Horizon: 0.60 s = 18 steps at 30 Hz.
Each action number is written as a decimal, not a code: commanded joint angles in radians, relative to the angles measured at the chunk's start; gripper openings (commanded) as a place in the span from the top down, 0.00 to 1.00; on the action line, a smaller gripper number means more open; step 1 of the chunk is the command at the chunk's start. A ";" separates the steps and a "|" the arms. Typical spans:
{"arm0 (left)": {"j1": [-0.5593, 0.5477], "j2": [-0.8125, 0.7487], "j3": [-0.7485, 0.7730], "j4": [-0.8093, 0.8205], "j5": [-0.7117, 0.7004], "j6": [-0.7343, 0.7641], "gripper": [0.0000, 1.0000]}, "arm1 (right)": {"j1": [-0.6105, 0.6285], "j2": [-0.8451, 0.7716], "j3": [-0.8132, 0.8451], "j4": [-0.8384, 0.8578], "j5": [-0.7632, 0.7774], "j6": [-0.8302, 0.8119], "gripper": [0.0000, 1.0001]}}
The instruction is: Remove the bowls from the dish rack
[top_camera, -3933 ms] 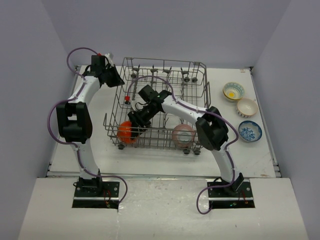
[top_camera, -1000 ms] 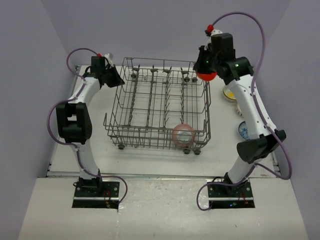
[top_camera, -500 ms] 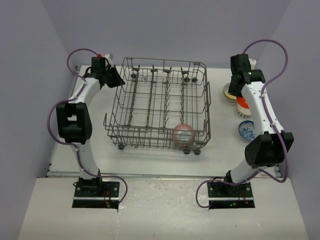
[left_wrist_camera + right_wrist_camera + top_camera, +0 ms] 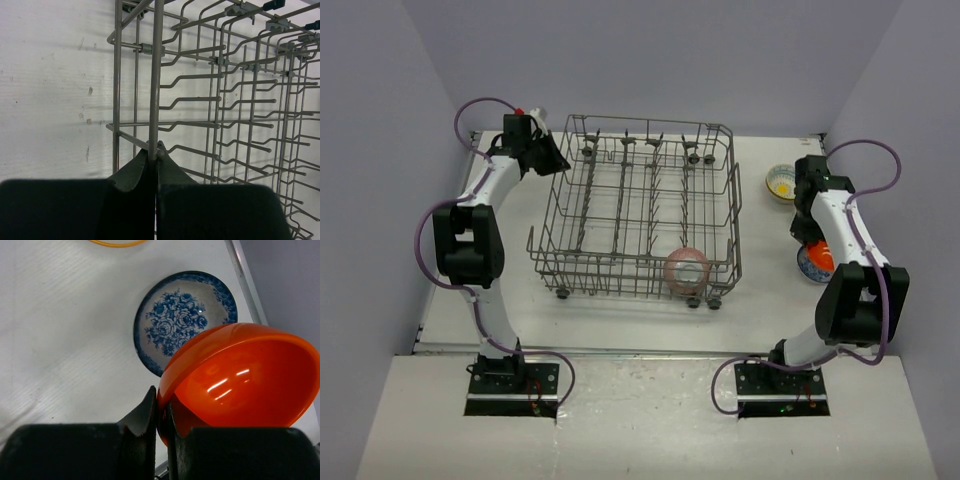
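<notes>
Here the right gripper (image 4: 161,426) is closed tight on the rim of the orange bowl (image 4: 240,380) and holds it over the blue-and-white bowl (image 4: 170,325), which lies on the white table (image 4: 500,290). I cannot tell if the two bowls touch. The left gripper (image 4: 155,155) is pinched on the top rail on the left side of the dish rack (image 4: 635,200). A pink bowl (image 4: 686,268) sits inside the rack, at its near right corner. A whitish bowl with a yellow mark (image 4: 781,183) stands on the table right of the rack. The walls (image 4: 650,60) are pale lilac.
</notes>
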 commanded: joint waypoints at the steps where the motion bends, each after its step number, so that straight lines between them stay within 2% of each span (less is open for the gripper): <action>1: 0.027 0.086 -0.045 -0.158 -0.114 -0.005 1.00 | -0.027 -0.017 -0.025 0.056 0.020 0.000 1.00; 18: 0.027 0.076 -0.043 -0.163 -0.125 -0.003 1.00 | -0.073 0.178 0.018 0.098 -0.066 -0.023 1.00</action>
